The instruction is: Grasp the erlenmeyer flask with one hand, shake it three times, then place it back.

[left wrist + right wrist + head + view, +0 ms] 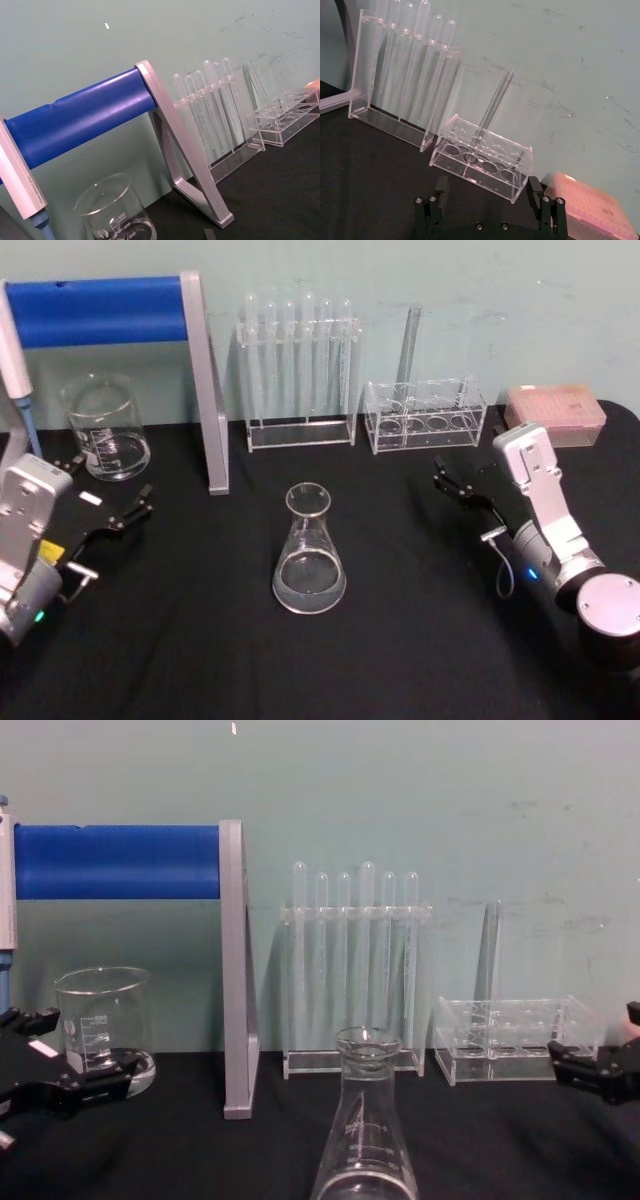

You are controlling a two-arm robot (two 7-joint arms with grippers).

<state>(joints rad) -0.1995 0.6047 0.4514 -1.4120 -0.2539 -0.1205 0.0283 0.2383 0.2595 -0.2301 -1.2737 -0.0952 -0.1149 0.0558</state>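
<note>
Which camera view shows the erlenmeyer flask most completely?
The head view: the erlenmeyer flask stands there whole, from lip to round base, upright on the black table, between the two tools and touched by neither. The chest view shows its neck and upper cone from the side, with the base cut off.

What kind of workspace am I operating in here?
Likely a lab bench mock-up: an erlenmeyer flask, a glass beaker and a rack of test tubes on a black table.
</note>
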